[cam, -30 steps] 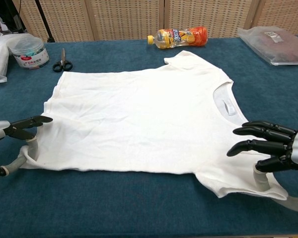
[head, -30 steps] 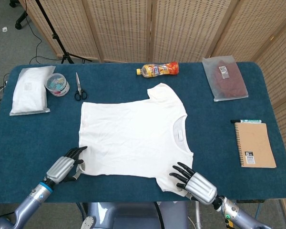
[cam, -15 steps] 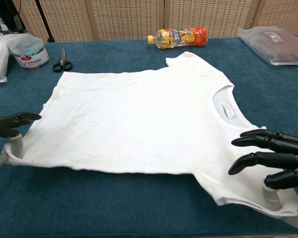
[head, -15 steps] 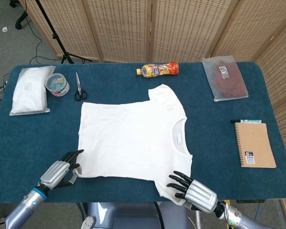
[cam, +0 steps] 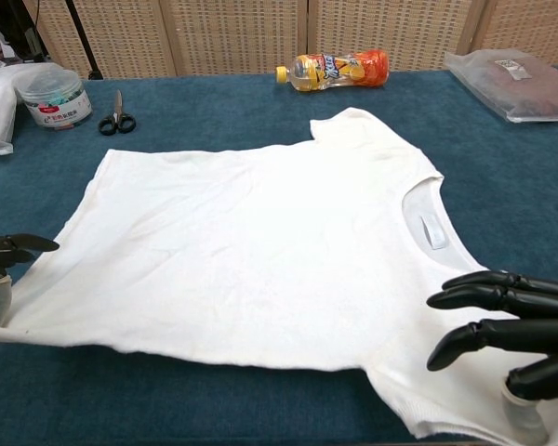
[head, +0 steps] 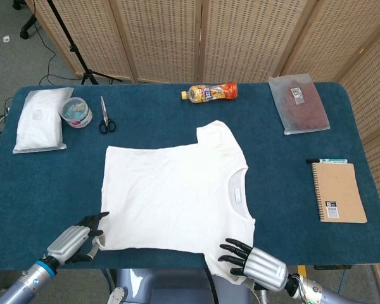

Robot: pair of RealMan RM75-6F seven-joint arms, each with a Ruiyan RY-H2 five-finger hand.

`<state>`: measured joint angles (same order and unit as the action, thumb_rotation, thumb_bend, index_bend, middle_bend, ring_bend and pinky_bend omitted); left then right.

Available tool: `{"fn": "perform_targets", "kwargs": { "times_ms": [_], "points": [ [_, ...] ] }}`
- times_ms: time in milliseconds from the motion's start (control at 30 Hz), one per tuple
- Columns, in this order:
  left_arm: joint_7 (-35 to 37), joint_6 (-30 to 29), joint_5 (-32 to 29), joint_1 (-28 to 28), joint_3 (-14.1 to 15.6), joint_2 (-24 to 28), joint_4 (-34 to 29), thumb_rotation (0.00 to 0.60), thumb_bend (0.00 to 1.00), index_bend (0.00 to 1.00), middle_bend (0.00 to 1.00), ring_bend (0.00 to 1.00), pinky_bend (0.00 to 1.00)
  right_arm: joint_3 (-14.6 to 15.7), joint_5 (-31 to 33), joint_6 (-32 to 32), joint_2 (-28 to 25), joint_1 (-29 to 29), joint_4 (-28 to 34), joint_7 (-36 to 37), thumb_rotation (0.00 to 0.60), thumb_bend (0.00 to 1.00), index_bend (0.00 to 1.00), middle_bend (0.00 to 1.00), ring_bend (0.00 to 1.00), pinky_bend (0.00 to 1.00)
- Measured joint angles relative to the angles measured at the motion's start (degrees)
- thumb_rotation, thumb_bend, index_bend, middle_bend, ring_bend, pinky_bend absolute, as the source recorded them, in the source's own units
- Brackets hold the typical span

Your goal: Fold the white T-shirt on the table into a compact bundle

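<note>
Both robot hands — left, right — pinch the white T-shirt's near edge.

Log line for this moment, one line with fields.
stage: pre-fold, T-shirt flat | left hand: holds near hem corner | right hand: holds near sleeve | both at table front edge
</note>
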<state>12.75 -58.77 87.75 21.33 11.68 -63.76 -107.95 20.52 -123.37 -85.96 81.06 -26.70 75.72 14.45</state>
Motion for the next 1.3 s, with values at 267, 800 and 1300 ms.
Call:
{"fn": "perform_targets", "kwargs": {
  "times_ms": [267,800,1300],
  "points": [
    [-0.5,0.5,0.9,-0.5,1.5,2.7,-4.2,0.6,0.65,0.75,0.0,0.0,0.0,0.7,-1.3,0.4,-1.4,-1.0,1.1,0.8,0.6,0.77,0.66,0.24,0.01,0.06],
    [-6.3,-0.7,-5.7,-0.7,-3.2,1.7,-5.8,0.6,0.65,0.76,0.0,0.0,0.0,-2.7,3.2,-0.7,-3.3,-0.8,2.9,1.3,0.6,0.78,0.67,0.25,0.03,0.1],
    [-29.8,-0.9,-38.7,10.3,-17.1,-2.2,-6.5,0.6,0.65,0.76,0.0,0.0,0.0,-21.3,26.8,14.2,-4.3,-8.9,6.6,4.4,0.6,0.78,0.67,0.25,0.04,0.1]
  ]
}}
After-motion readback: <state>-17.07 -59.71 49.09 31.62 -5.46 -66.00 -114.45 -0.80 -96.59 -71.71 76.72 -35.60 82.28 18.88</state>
